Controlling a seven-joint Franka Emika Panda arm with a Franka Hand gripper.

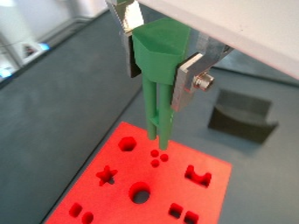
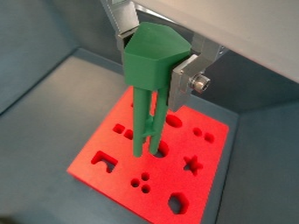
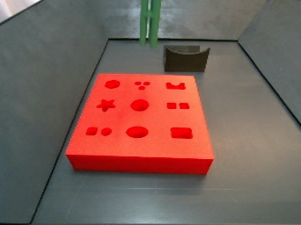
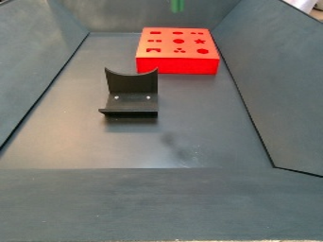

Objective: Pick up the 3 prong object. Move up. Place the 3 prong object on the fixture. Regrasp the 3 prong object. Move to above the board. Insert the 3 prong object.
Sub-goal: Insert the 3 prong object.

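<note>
The board (image 3: 141, 123) lay flat on the grey floor (image 4: 190, 132) of a walled bin, its darker cut-outs all unfilled: circles, a star, squares and three small dots (image 1: 156, 156). The fixture (image 3: 186, 58) stood on the floor just beyond one short edge of the board, apart from it, and its curved notch held nothing.

The gripper (image 2: 158, 66) hung above the board, and its silver fingers (image 1: 191, 63) were clamped on the wide upper body of the 3 prong object (image 2: 152, 96). The green piece hung upright from between the plates, its long prongs pointing straight down towards the red surface. In both wrist views the prong tips were clear of the board, with open air beneath them; in a wrist view they hung close over the three small dots. In a side view only the lower green prongs (image 3: 150, 22) showed at the upper edge of the picture, well above the slab's far end.

Bare grey floor ran along both long sides of the board up to the sloping bin walls (image 3: 270, 79), and a wide open stretch lay on the fixture's far side (image 4: 164, 189).
</note>
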